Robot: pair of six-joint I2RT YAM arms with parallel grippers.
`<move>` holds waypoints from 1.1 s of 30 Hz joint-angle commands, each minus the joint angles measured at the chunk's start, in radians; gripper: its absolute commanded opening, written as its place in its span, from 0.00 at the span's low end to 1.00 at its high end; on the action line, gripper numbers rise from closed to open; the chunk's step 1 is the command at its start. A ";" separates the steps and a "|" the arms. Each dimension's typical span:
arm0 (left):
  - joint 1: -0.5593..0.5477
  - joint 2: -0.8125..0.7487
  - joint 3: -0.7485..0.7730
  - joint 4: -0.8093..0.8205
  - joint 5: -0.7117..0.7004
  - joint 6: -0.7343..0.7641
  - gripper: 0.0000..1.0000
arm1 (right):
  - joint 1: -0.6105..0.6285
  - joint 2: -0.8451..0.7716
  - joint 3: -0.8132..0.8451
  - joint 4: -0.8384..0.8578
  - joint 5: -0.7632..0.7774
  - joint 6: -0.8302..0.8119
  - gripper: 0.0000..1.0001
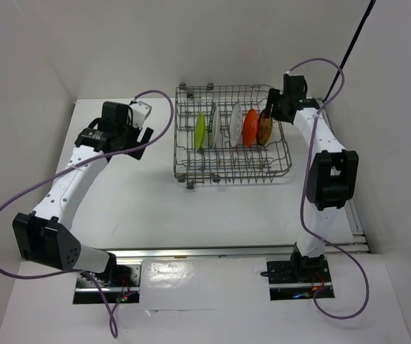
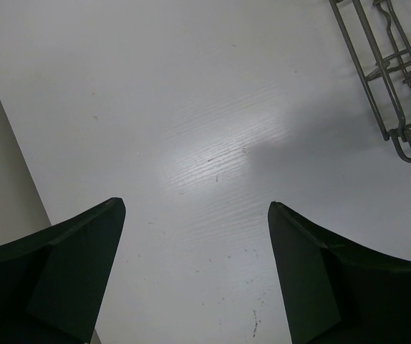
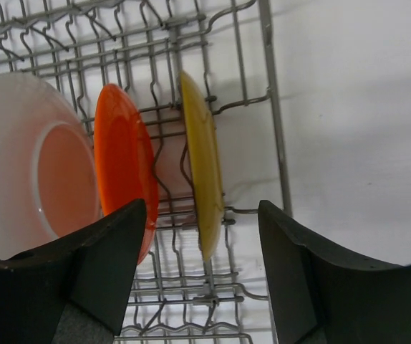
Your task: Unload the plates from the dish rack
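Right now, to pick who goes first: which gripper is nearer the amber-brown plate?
Right. The right gripper hangs open right at the amber-brown plate; the left gripper is open over the table, left of the dish rack.

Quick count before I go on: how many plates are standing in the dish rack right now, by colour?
Lime green plate: 1
White plate with dark ring: 1
Plain white plate: 1
Orange plate: 1
Amber-brown plate: 1
Total: 5, all in the dish rack.
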 commanded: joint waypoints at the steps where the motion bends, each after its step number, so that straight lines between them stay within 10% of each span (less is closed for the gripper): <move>1: 0.003 0.017 0.030 0.038 -0.016 -0.021 0.95 | 0.025 0.028 -0.019 0.087 -0.002 0.025 0.71; 8: 0.003 0.028 0.030 0.039 -0.016 -0.041 0.95 | 0.047 0.157 0.103 -0.002 0.123 0.065 0.66; 24: 0.003 0.028 0.027 0.030 -0.025 -0.077 0.95 | 0.127 0.107 0.187 -0.032 0.343 0.013 0.02; 33: 0.003 0.028 0.070 -0.001 0.050 -0.106 0.95 | 0.137 0.039 0.325 -0.062 0.489 -0.044 0.00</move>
